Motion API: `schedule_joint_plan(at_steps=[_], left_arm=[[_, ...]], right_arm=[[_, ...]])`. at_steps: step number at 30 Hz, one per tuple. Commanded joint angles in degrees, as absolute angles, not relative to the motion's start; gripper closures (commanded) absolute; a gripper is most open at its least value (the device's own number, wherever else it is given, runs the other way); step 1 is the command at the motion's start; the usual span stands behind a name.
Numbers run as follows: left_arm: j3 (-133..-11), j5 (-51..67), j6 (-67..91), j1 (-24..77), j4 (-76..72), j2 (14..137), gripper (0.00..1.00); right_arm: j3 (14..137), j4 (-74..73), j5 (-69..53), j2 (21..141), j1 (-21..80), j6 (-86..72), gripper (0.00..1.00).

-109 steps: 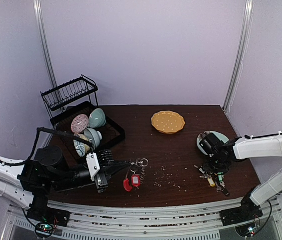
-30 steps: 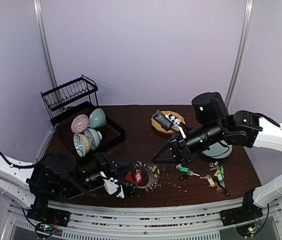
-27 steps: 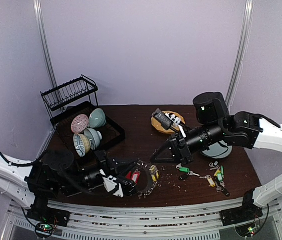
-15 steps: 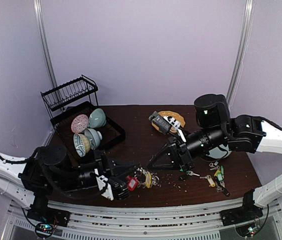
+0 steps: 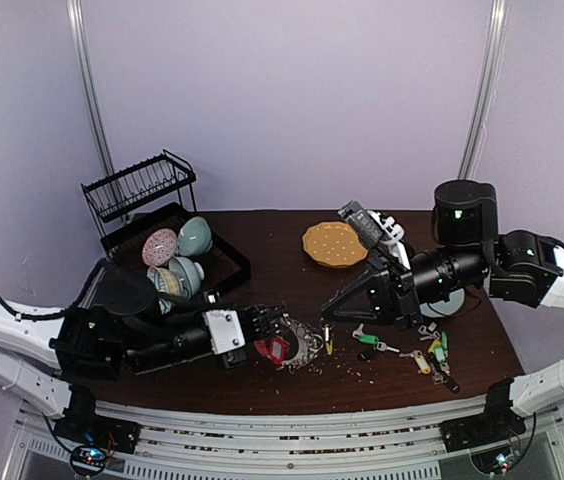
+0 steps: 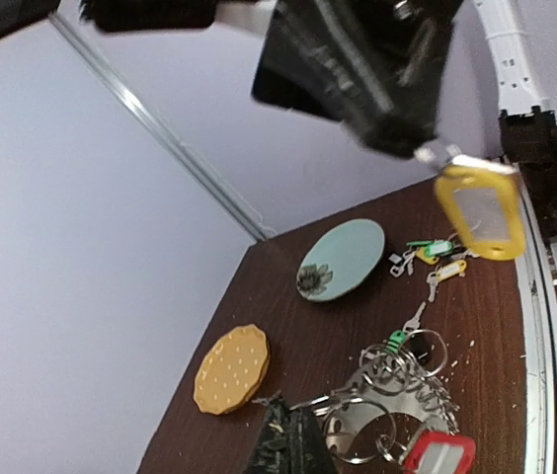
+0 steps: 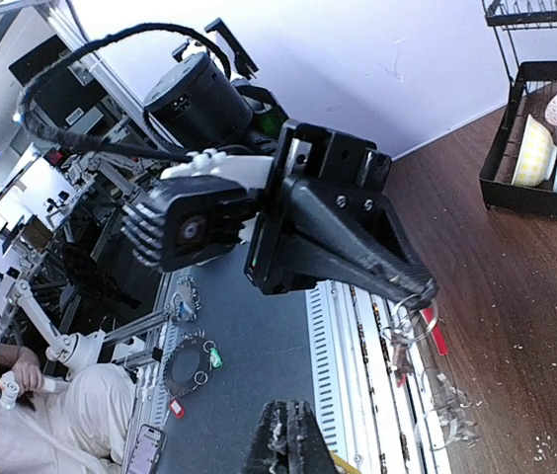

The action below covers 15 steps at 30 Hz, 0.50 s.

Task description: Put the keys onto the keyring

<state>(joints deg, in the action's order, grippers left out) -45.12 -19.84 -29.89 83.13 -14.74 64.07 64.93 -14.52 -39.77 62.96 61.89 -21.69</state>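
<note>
My left gripper (image 5: pixel 282 330) is shut on a silver loop of the keyring (image 5: pixel 300 346), held low over the table's front middle. A red tag (image 5: pixel 274 350) hangs on the ring. In the left wrist view my fingers (image 6: pixel 293 449) pinch a loop of the keyring (image 6: pixel 407 395), with the red tag (image 6: pixel 441 454) below. My right gripper (image 5: pixel 328 322) is shut on a yellow-tagged key (image 5: pixel 328 343), just right of the ring and apart from it. That key (image 6: pixel 481 207) hangs in the air in the left wrist view. Loose keys (image 5: pixel 430 352) and a green-tagged key (image 5: pixel 366 340) lie on the right.
A yellow dotted plate (image 5: pixel 335 243) sits at the back middle. A teal plate (image 5: pixel 444 300) lies partly under the right arm. A black dish rack (image 5: pixel 152 235) with bowls stands at the back left. Small crumbs lie scattered near the front edge.
My right gripper has drawn back to the right, the yellow-tagged key hanging from it. My left gripper has shifted the keyring right and slightly away from the front edge.
</note>
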Motion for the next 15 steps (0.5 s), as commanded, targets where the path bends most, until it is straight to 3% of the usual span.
schedule_joint_plan(at_steps=[1,8,12,15], left_arm=[[-51.20,-22.41,-9.61,78.09,-6.30,65.91,1.00],[-55.64,-15.09,2.49,75.06,1.49,65.51,1.00],[-52.35,-7.18,2.78,75.06,-4.60,63.36,1.00],[-48.16,-7.96,-1.41,75.06,-10.50,61.45,1.00]], right_arm=[[63.13,-11.97,-39.44,61.76,60.17,-24.21,1.00],[61.58,-11.23,-36.22,62.49,58.00,-26.06,1.00],[60.65,-6.96,-38.23,62.55,57.92,-27.42,1.00],[60.51,-3.95,-39.22,63.67,57.87,-29.52,1.00]])
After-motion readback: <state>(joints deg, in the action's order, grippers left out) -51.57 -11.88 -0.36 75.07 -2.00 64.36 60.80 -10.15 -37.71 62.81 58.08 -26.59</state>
